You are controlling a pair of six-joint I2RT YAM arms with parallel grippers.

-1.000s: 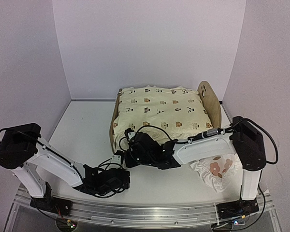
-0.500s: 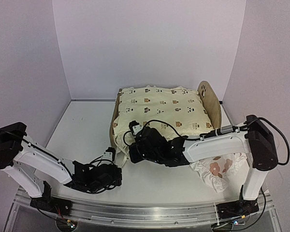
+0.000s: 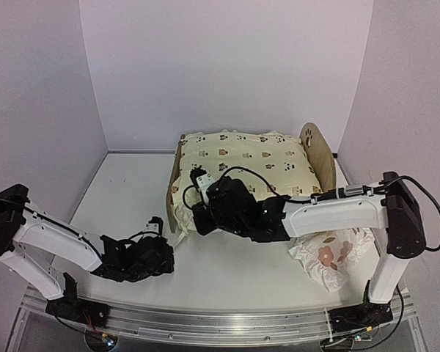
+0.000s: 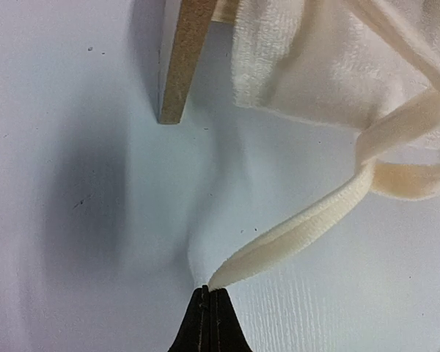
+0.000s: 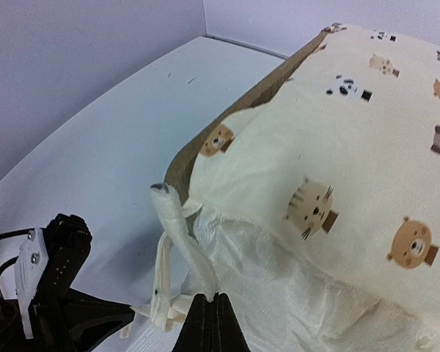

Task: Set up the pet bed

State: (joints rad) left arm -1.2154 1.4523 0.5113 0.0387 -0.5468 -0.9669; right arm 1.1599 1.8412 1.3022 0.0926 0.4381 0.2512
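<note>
From above, the pet bed [image 3: 319, 150] stands at the back of the table [image 3: 117, 191], headboard to the right, the animal-print cushion [image 3: 242, 165] lying in it. The right arm [image 3: 330, 213] reaches across to the bed's near left corner; the left arm [image 3: 59, 238] lies low on the table just in front of that corner. A flowered pillow [image 3: 330, 257] lies near the right arm

At the left wrist, the left gripper [image 4: 209, 315] is closed, pinching the end of a cream tie string [image 4: 301, 235] below the bed's wooden edge

At the right wrist, the right gripper [image 5: 213, 319] is closed on a second tie string [image 5: 180, 227] at the cushion's corner
</note>
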